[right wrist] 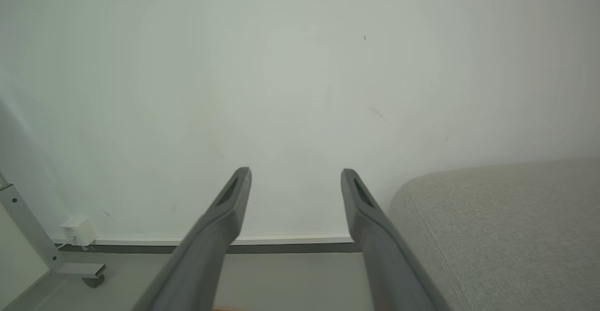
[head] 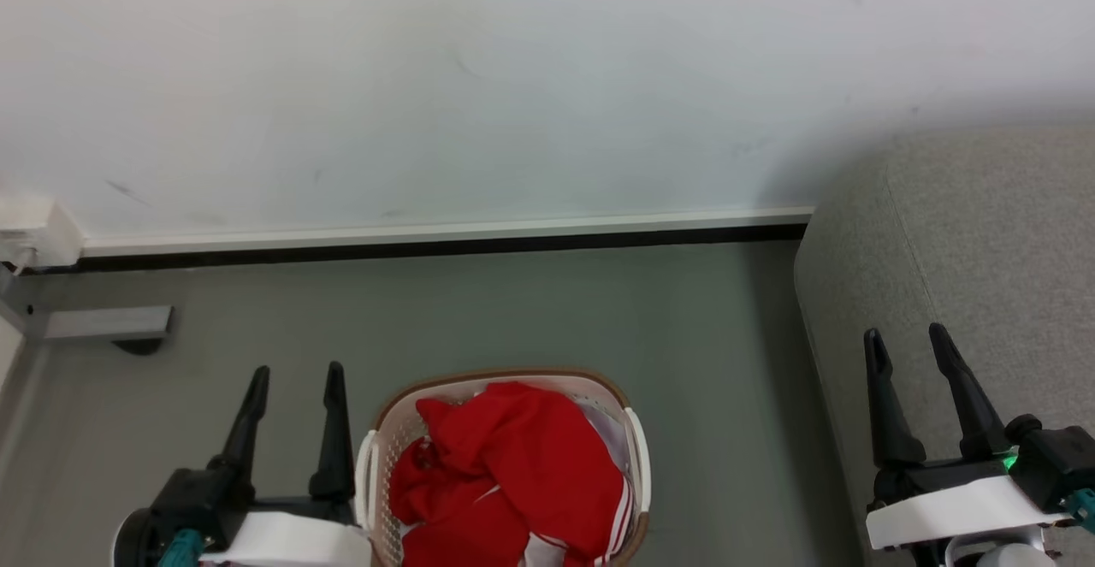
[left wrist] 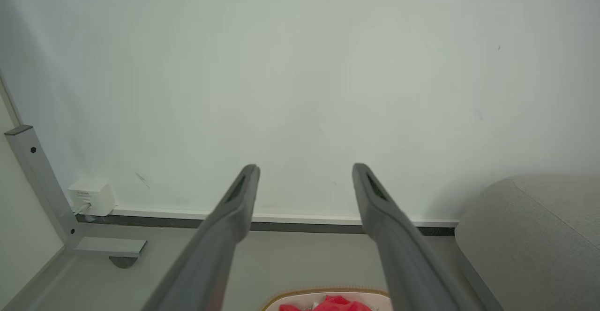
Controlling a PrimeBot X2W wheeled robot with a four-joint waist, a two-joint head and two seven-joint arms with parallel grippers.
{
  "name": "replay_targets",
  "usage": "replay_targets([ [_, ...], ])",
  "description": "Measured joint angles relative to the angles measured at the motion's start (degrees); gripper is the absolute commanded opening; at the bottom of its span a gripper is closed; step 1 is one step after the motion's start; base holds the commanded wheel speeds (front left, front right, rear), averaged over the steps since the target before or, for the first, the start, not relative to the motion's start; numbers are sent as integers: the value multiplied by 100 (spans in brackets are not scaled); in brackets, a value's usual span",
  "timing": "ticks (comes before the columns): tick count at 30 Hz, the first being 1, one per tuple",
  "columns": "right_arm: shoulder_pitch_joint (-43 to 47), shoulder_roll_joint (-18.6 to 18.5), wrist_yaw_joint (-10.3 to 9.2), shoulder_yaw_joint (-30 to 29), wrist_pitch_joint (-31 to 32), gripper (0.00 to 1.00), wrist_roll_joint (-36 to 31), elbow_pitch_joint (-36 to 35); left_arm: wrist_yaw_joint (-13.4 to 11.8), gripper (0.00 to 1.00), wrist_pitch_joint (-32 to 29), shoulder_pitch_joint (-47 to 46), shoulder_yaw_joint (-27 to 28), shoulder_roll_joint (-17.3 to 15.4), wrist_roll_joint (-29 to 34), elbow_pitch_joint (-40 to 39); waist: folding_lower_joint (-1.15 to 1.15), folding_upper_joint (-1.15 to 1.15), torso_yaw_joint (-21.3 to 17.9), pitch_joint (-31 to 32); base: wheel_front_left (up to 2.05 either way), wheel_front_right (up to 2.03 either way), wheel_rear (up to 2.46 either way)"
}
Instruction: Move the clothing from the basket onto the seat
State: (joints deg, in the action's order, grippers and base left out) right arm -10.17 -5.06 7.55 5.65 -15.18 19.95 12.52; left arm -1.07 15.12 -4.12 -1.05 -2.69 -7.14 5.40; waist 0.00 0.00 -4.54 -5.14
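Observation:
The clothing (head: 513, 473) is a heap of red fabric with white stripes, piled in the cream basket (head: 387, 430) on the floor at the bottom centre of the head view. A sliver of the red clothing (left wrist: 335, 304) and the basket rim (left wrist: 323, 293) also show at the bottom of the left wrist view. My left gripper (head: 297, 375) stands open just left of the basket, with nothing between its fingers. Over the grey seat (head: 984, 251) at the right, my right gripper (head: 908, 339) is open and empty. The seat (left wrist: 539, 236) (right wrist: 506, 231) shows at the right in both wrist views.
A white wall with a baseboard (head: 445, 229) runs behind the basket. A grey metal frame foot with a caster (head: 107, 326) and a white wall box (head: 38, 233) sit at the far left. Grey-green floor (head: 599, 319) lies between basket and wall.

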Motion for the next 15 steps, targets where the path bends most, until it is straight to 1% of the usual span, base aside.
replay_targets([
  [7, -227, -4, 0, 26, 0, 100, -20, -156, 54, 100, 0, -289, 77, 0, 62, -10, 0, 0, -193, -455, 0, 0, 0],
  [15, -538, 64, 0, 92, 0, 100, 44, -296, 159, 100, 0, -567, 261, 0, 230, 70, 1, 0, -499, -948, 0, 0, 0],
])
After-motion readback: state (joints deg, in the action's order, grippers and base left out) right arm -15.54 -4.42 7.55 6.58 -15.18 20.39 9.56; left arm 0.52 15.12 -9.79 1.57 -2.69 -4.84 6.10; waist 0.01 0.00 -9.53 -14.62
